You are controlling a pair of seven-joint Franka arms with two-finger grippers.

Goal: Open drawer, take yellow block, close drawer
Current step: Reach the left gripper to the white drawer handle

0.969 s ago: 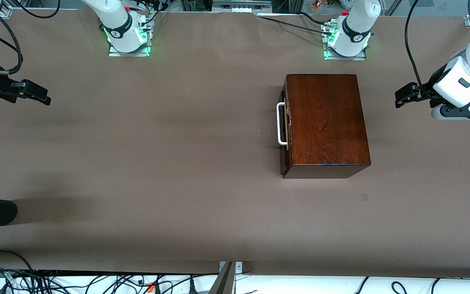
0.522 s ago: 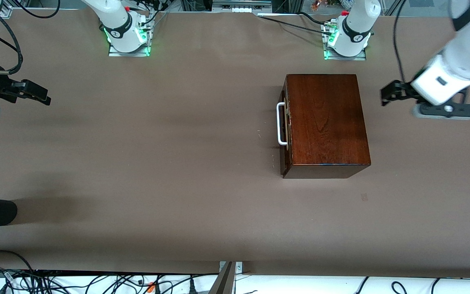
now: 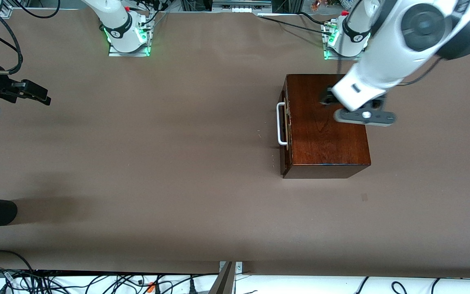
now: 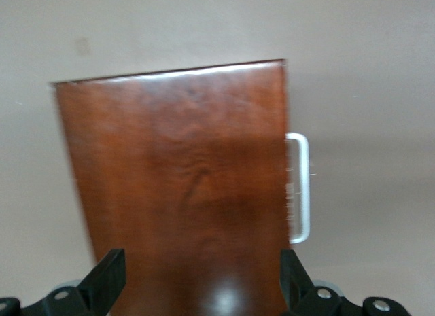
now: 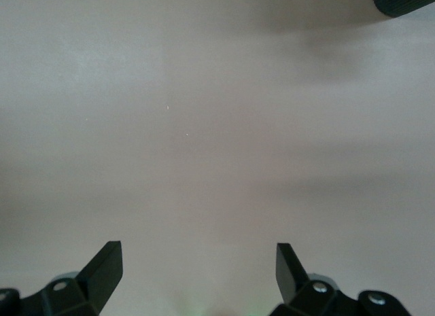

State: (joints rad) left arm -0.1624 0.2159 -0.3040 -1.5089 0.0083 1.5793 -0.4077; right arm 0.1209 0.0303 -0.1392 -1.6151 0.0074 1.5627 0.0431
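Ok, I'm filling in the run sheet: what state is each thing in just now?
drawer: shut, handle untouched.
yellow block: not visible.
left gripper: open, empty, above the wooden box.
right gripper: open, empty, waiting over bare table at its own end.

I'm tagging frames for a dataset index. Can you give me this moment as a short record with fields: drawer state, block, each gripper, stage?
drawer: shut, flush in the dark wooden box
handle: white bar on the drawer front, untouched, facing the right arm's end of the table
yellow block: not visible
left gripper: open, empty, in the air over the box top
right gripper: open, empty, waiting over bare table at the right arm's end
stage: drawer not yet opened
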